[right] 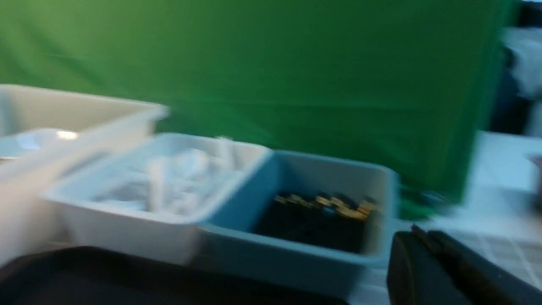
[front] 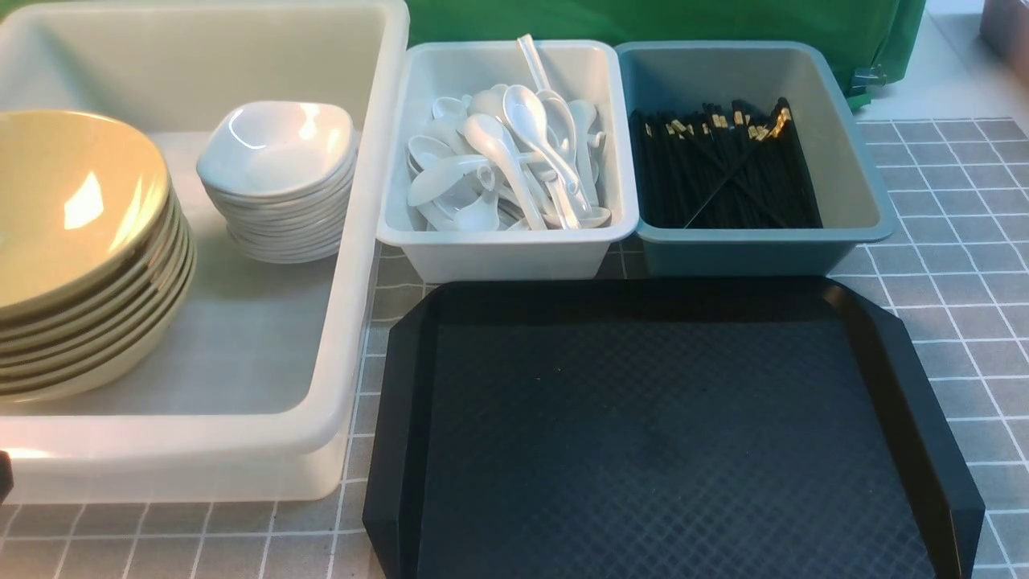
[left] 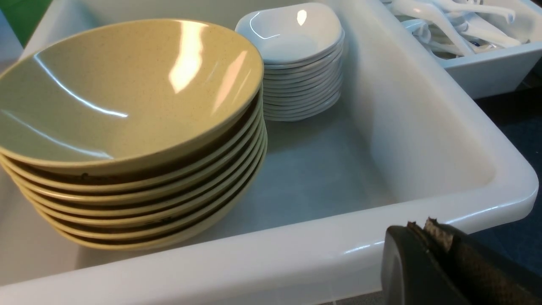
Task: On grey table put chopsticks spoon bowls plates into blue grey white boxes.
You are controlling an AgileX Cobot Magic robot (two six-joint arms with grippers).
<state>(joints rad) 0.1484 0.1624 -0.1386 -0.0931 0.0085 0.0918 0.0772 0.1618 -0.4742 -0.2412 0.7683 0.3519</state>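
A stack of olive-yellow bowls and a stack of small white plates stand in the big whitish tub at the left. White spoons fill the white box. Black chopsticks with gold bands lie in the blue-grey box. My left gripper is shut and empty, just outside the tub's near rim, with the bowls and plates beyond it. My right gripper is shut and empty, by the blue-grey box's corner; that view is blurred.
A black textured tray with nothing on it lies in front of the two small boxes. The grey gridded table shows bare to the right of the tray. A green cloth hangs behind the boxes.
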